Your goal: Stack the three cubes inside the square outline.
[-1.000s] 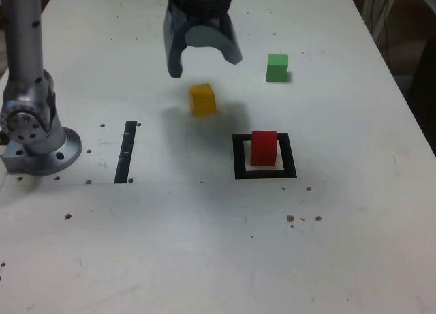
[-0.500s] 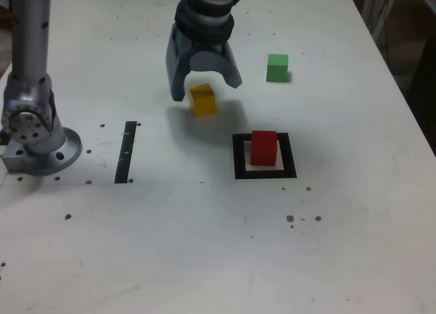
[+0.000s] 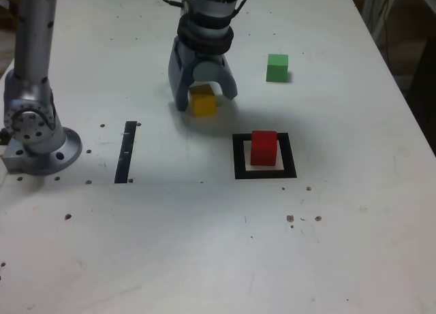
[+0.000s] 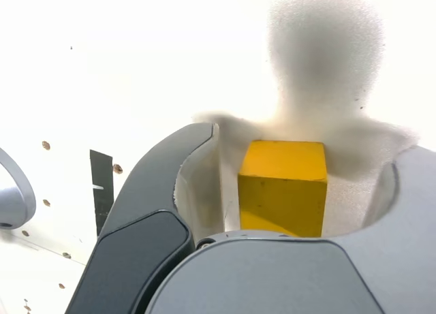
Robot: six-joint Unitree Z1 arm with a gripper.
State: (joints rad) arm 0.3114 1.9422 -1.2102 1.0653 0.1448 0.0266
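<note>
My gripper (image 3: pixel 204 99) is down at the table with its jaws open on either side of the yellow cube (image 3: pixel 203 101). In the wrist view the yellow cube (image 4: pixel 283 184) sits between the two fingers (image 4: pixel 160 184), with a gap showing beside it. The red cube (image 3: pixel 263 147) stands inside the square outline (image 3: pixel 239 157), nearer the camera and toward the exterior view's right. The green cube (image 3: pixel 277 67) rests alone on the table, farther back on the exterior view's right.
The arm's grey base (image 3: pixel 37 133) stands at the exterior view's left. A straight black tape strip (image 3: pixel 125 152) lies between the base and the square outline. Small dark specks dot the white table (image 3: pixel 204 246).
The gripper has come down from above the yellow cube to table level, so that its jaws now straddle the cube, and they have narrowed somewhat. The cubes have not moved.
</note>
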